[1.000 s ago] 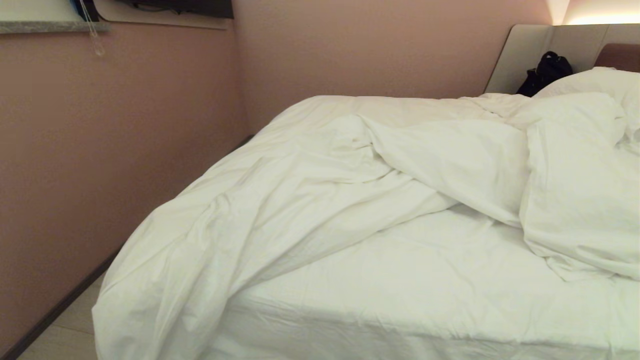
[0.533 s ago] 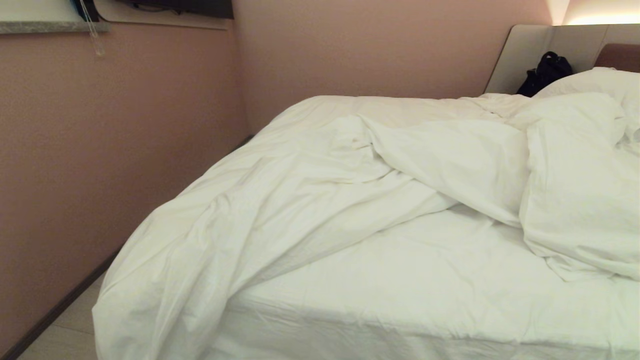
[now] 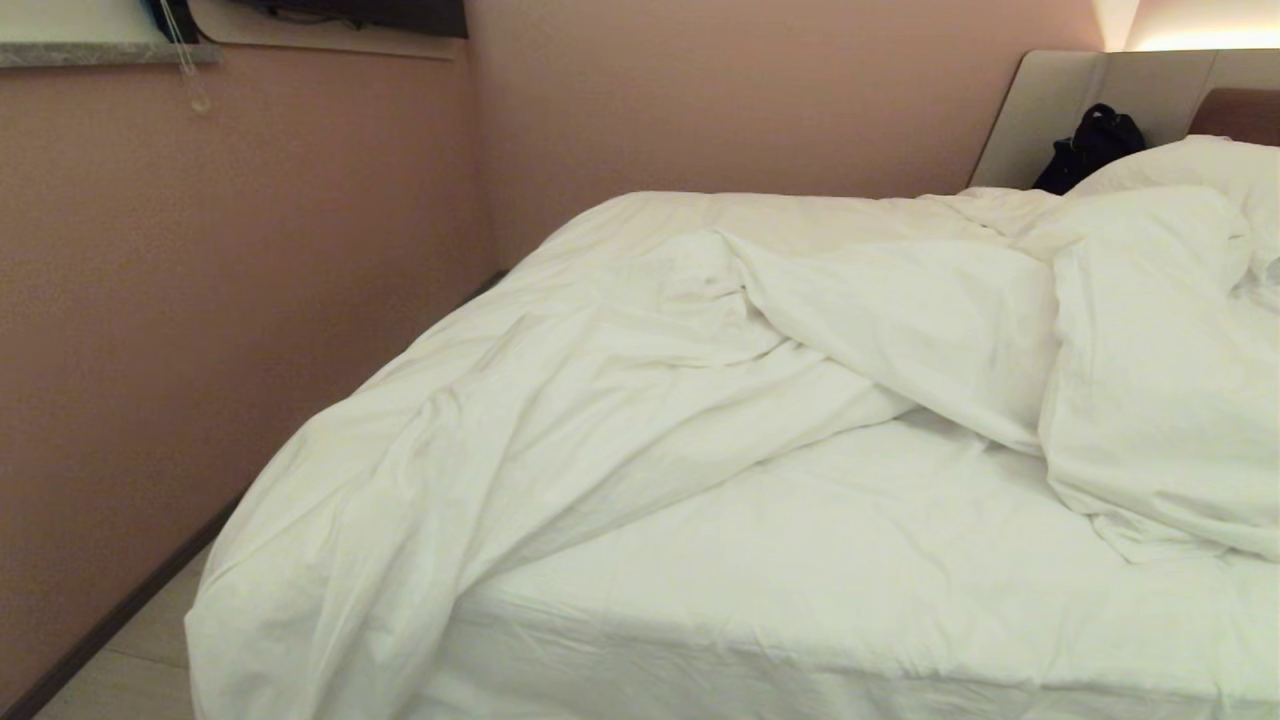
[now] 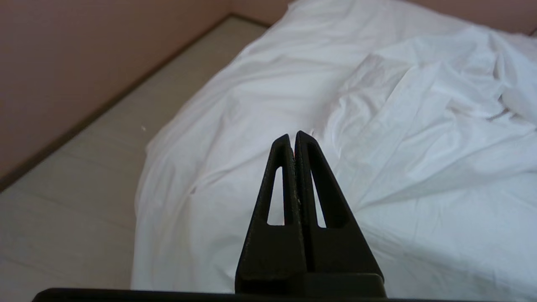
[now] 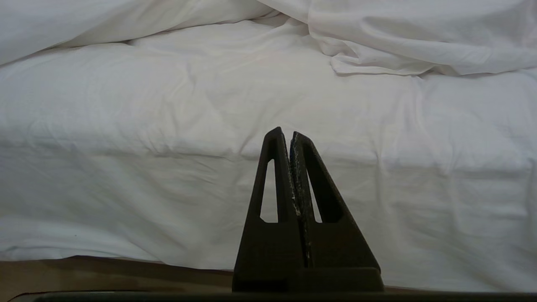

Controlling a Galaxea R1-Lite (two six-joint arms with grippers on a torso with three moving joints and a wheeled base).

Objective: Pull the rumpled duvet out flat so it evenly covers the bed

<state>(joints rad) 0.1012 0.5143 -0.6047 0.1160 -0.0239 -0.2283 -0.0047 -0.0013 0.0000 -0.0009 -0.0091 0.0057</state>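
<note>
**bedwatcher:** So where's the duvet (image 3: 620, 400) sitting right now?

**foldfan:** It's bunched across the far side of the bed (image 3: 850, 580). A long ridge of it is draped diagonally from the headboard (image 3: 1050, 110) end down to the near left corner, where it's hung over the edge toward the floor (image 3: 130, 660). A second thick fold is piled on the right, near a pillow (image 3: 1200, 160). The near half of the mattress is left uncovered, so only the white sheet (image 3: 800, 560) is seen there.

**bedwatcher:** And the grippers?

**foldfan:** Neither is seen from the head camera. In its own wrist view the left gripper (image 4: 293, 135) is shown with its two black fingers pressed together, nothing pinched between them. It's held in the air, pointed at the draped corner of the duvet (image 4: 218, 159), with the strip of pale floor (image 4: 75, 188) and the pinkish wall (image 4: 84, 50) off to one side. No contact with the fabric can be made out.

**bedwatcher:** Right one the same?

**foldfan:** Pretty much. The right gripper (image 5: 284, 132) is also closed up, empty, and aimed at the side of the bed (image 5: 168, 176), low down by the sheet-covered mattress edge. The folded rim of the duvet (image 5: 398, 50) is seen further back on top. A brownish strip of base (image 5: 105, 272) is visible under the sheet.

**bedwatcher:** Anything else around?

**foldfan:** A dark bag (image 3: 1090, 145) is propped against the headboard.
</note>
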